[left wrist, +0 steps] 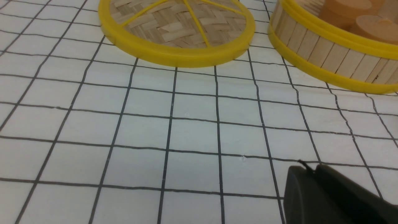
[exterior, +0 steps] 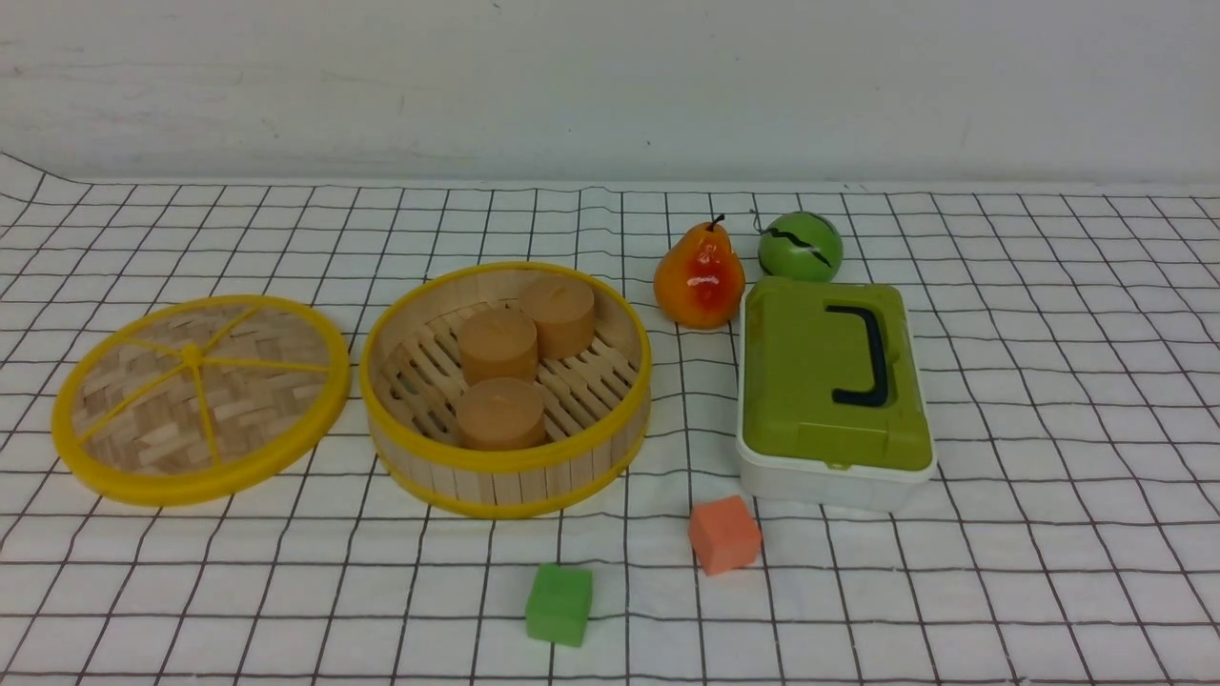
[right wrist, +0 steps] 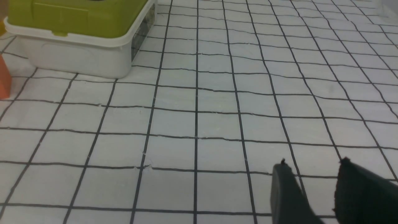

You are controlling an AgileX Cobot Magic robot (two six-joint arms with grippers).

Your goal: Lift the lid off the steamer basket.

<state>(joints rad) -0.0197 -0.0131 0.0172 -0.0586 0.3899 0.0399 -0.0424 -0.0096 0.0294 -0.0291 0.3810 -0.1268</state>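
lid (exterior: 200,397) x1 | steamer basket (exterior: 506,472) x1 | cakes (exterior: 498,346) x3 | box (exterior: 833,400) x1 | pear (exterior: 699,279) x1 | melon (exterior: 800,246) x1 | cubes (exterior: 724,534) x2

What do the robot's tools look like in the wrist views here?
Only the tips show. The left tool has dark, matte black fingers with rounded edges and a thin wire-like nub on top. The right tool has two similar black fingers, each tipped with a small nub. No arms, cables or markings visible.

Only the fingertips of the robot show, and only in the wrist views. The left gripper (left wrist: 314,174) appears as two matte black, rounded-edged fingers pressed side by side, a thin dark wisp at their seam. The right gripper (right wrist: 314,169) shows two matte black fingers, each tipped with a tiny nub.
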